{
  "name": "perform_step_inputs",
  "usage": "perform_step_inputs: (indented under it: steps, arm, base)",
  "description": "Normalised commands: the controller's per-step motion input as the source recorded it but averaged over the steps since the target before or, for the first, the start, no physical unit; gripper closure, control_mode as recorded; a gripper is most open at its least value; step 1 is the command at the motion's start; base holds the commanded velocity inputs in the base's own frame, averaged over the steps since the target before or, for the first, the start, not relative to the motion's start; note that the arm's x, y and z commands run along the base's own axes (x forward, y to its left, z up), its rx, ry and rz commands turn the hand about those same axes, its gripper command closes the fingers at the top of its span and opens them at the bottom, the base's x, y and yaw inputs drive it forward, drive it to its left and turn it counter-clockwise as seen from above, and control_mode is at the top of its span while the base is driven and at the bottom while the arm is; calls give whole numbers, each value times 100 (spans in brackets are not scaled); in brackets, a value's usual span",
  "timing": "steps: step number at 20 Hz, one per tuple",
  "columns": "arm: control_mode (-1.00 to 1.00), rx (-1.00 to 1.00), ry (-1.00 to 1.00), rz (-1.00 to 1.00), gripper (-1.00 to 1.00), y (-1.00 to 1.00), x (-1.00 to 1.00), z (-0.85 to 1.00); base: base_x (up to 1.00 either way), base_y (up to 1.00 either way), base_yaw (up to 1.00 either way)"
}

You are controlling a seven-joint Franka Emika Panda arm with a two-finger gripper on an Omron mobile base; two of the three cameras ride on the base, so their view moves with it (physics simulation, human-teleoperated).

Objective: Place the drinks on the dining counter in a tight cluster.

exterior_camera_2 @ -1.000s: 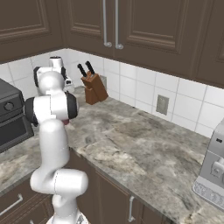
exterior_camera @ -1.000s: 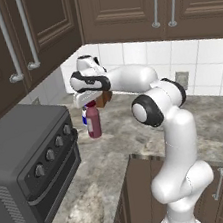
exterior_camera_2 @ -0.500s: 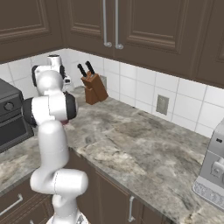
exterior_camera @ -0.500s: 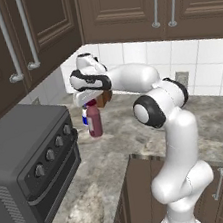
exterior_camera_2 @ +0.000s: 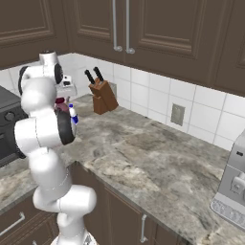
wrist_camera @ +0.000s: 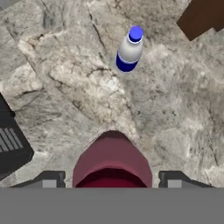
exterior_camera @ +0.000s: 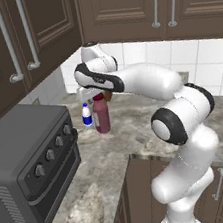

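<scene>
1. The robot's two-finger gripper point(exterior_camera: 97, 96) sat over the tall maroon bottle with a maroon cap point(exterior_camera: 101, 116), left of the middle of the left base view.
2. Its fingers stood on each side of the bottle's top, but a firm hold could not be told.
3. The small white bottle with a blue cap point(exterior_camera: 87, 115) stood just beside it on the grey marbled stone counter point(exterior_camera: 136, 130).
4. A dark grey toaster oven point(exterior_camera: 30, 166) filled the lower left.

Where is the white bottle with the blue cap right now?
The white bottle stands upright on the counter, just left of the maroon bottle in the left base view, between it and the toaster oven.
</scene>
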Motion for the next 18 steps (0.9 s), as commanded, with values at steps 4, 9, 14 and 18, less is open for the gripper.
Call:
perform_step_inputs:
  steps: [4, 9, 14, 18]
  arm:
    - [-100, 0, -8, -13, 100, -48, -91, 40]
    - [-100, 1, -4, -13, 100, -55, -98, 59]
    - [-100, 3, 0, -11, 100, -52, -100, 75]
    - [-100, 3, 0, -5, 100, -40, -100, 67]
  base:
    - [0, 0, 0]
    - [0, 0, 0]
    - [0, 0, 0]
    - [0, 0, 0]
